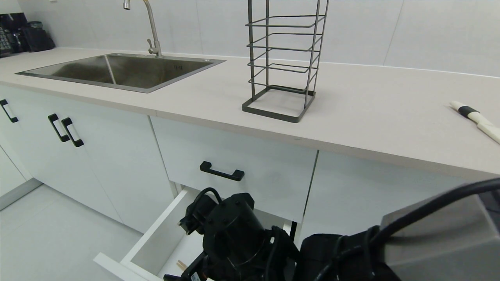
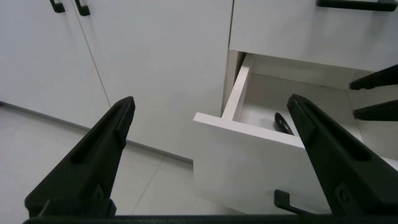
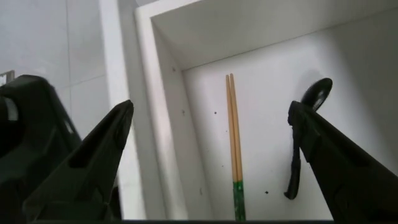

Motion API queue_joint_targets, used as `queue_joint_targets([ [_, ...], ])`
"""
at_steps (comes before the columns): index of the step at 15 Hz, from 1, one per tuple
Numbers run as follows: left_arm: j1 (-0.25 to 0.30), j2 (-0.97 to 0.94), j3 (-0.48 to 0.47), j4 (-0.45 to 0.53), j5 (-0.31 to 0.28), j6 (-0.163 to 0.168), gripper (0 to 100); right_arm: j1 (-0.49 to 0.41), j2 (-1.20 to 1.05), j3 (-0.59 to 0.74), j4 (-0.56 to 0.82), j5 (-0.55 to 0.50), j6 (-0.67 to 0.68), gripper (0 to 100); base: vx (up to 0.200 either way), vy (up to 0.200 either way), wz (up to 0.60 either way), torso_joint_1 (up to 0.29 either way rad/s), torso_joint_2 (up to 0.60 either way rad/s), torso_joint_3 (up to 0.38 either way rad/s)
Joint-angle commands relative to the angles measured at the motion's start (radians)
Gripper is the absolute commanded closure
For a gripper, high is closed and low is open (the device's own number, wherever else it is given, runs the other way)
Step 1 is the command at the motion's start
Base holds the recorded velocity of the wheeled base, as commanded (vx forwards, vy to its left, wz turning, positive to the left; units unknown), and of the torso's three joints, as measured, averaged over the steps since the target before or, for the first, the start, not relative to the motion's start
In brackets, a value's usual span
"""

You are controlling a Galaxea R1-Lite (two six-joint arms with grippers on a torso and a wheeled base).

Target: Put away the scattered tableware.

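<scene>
A pale countertop (image 1: 371,117) carries a steel sink (image 1: 121,70) at 9 o'clock from a wire rack (image 1: 285,62) and a knife (image 1: 478,121) at 3 o'clock, above white cabinets (image 1: 117,168) whose lower drawer (image 1: 156,238) stands pulled out. In it lie 2 chopsticks (image 3: 234,143) and, apart from them, a black spoon (image 3: 305,137). The right gripper (image 3: 211,112) hangs over them and the left gripper (image 2: 211,109) beside the drawer front, both spread wide, holding nothing.

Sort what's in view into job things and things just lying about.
Job: open white lower drawer; pair of wooden chopsticks with green tips and black spoon inside it; white utensil with a black band on the countertop.
Lying about: dark wire rack; steel sink; chrome tap.
</scene>
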Motion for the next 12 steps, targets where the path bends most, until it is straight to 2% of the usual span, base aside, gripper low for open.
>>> queue_joint_targets([
  [1,0.0,0.001,0.0,0.0,0.0,0.0,0,0.017,-0.118,0.082,-0.011,-0.015,0.028,0,0.0,0.0,0.0,0.0,0.0,0.0],
  [4,0.0,0.001,0.0,0.0,0.0,0.0,0,0.048,-0.247,0.206,-0.016,-0.036,0.105,0,0.0,0.0,0.0,0.0,0.0,0.0],
  [5,0.0,0.001,0.0,-0.001,0.0,0.0,0,0.061,-0.316,0.268,-0.045,-0.067,0.12,0,0.0,0.0,0.0,0.0,0.0,0.0],
  [9,0.0,0.001,0.0,0.0,0.0,0.0,0,0.069,-0.47,0.538,-0.186,-0.071,0.131,0,0.0,0.0,0.0,0.0,0.0,0.0],
  [12,0.0,0.001,0.0,0.0,0.0,0.0,0,0.069,-0.502,0.573,-0.195,-0.065,0.123,0,0.0,0.0,0.0,0.0,0.0,0.0],
])
